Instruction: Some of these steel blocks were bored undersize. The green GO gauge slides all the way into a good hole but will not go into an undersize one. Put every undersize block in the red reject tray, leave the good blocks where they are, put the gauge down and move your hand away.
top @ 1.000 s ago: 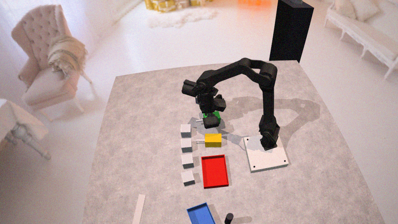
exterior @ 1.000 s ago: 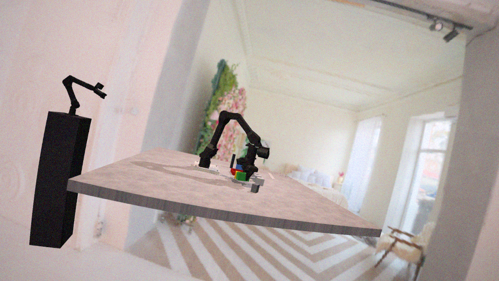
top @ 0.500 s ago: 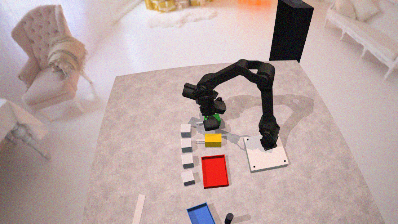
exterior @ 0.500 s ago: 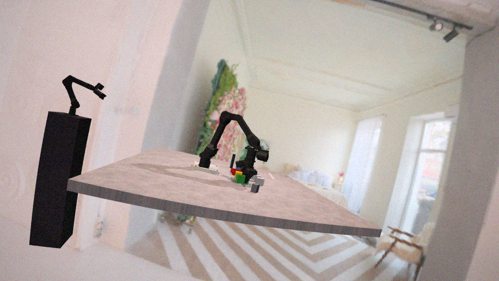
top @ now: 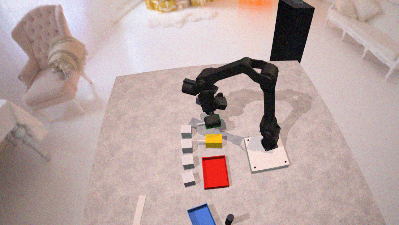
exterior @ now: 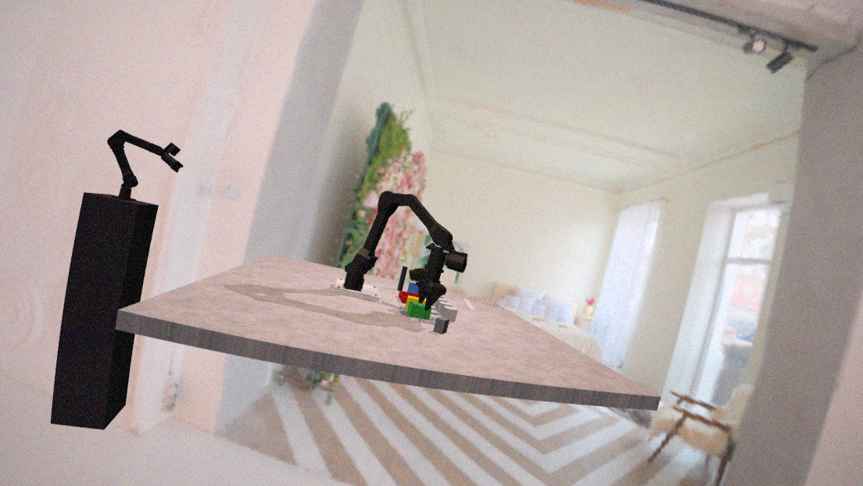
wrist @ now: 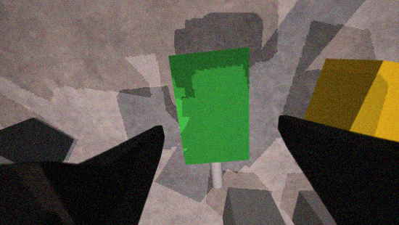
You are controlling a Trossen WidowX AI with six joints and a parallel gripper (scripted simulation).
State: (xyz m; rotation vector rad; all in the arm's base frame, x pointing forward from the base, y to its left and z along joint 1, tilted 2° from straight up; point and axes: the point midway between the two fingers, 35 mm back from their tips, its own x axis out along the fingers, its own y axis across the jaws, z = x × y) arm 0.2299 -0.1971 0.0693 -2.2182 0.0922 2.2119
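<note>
On the mottled grey tabletop (top: 133, 156) (exterior: 289, 301), the gripper's (top: 211, 118) (exterior: 430, 305) (wrist: 221, 123) fingers stand apart around the green gauge (top: 220, 124) (exterior: 418, 310) (wrist: 217, 112), which lies beside the yellow block (top: 213, 140) (wrist: 344, 91), presumably set down to free the hand for sorting.

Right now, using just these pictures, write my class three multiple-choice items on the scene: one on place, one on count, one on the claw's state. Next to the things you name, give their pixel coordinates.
1. What lies between the yellow block and the blue tray?
A) the green gauge
B) the red tray
C) the white base plate

2. How many pale blocks stand in the row beside the red tray and yellow block?
A) two
B) six
C) four

3. How is the claw?
A) open
B) shut on the green gauge
C) shut on a pale block

Key:
1 B: the top view shows the red tray (top: 215, 172) between them.
2 C: the top view shows four pale blocks (top: 186, 130) in line.
3 A: the wrist view shows gaps between the claw (top: 212, 118) (wrist: 221, 121) and both sides of the green gauge (wrist: 217, 112).
</note>
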